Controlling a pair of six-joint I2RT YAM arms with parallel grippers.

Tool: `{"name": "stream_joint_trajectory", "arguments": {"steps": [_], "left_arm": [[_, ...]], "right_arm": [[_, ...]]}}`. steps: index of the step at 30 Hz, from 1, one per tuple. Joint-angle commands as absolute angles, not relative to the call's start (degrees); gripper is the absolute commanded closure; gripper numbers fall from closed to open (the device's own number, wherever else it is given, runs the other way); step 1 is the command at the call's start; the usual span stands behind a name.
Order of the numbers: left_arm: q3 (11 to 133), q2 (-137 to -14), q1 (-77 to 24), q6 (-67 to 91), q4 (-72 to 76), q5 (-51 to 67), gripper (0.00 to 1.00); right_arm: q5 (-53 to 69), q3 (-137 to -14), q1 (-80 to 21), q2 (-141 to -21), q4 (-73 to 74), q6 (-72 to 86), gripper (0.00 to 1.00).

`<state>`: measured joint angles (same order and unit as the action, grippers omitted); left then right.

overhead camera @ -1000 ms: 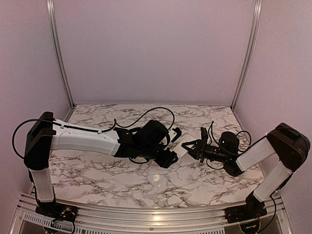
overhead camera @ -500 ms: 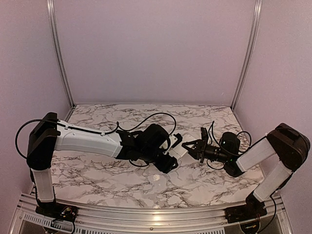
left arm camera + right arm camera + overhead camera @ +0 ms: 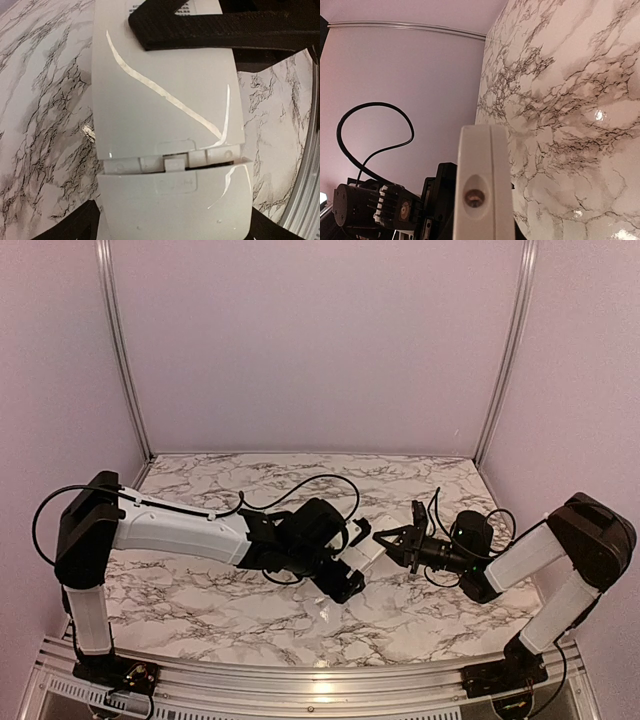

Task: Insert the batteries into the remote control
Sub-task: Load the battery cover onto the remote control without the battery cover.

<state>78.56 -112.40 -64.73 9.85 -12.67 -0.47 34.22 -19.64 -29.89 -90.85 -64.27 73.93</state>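
The white remote control [image 3: 365, 552] is held above the marble table between the two arms. In the left wrist view its back [image 3: 165, 100] faces me, and the battery cover [image 3: 175, 200] sits on it with a thin dark gap along the seam. My left gripper [image 3: 175, 227] is open, its dark fingers [image 3: 75, 225] standing on either side of the cover end. My right gripper [image 3: 384, 537] is shut on the remote's other end, one black finger [image 3: 225, 25] lying across it. The right wrist view shows that end's face [image 3: 481, 195] with its small lens. The batteries are hidden.
The marble table [image 3: 420, 480] is walled in by pink panels with aluminium posts [image 3: 505, 350] at the back corners. A black cable [image 3: 320, 480] loops over the left arm. Another cable [image 3: 495, 515] curls behind the right wrist.
The left gripper's jaws have spread wider around the remote and its wrist has shifted slightly toward the near edge. The right gripper keeps its hold and has barely moved.
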Motion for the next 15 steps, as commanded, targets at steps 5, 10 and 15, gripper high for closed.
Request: {"name": "stream_joint_trajectory", "arguments": {"steps": [5, 10, 15], "left_arm": [[72.18, -103.64, -64.86, 8.77, -8.38, 1.60, 0.01], [62.37, -96.58, -63.34, 13.32, 0.30, 10.14, 0.01], [52.82, -90.73, -57.64, 23.67, 15.09, 21.91, 0.01]], "right_arm": [[35.25, -19.56, -28.70, -90.42, -68.60, 74.09, 1.00], [36.75, -20.28, -27.23, -89.22, -69.52, 73.29, 1.00], [39.39, -21.45, -27.12, -89.14, -72.05, 73.59, 1.00]]}}
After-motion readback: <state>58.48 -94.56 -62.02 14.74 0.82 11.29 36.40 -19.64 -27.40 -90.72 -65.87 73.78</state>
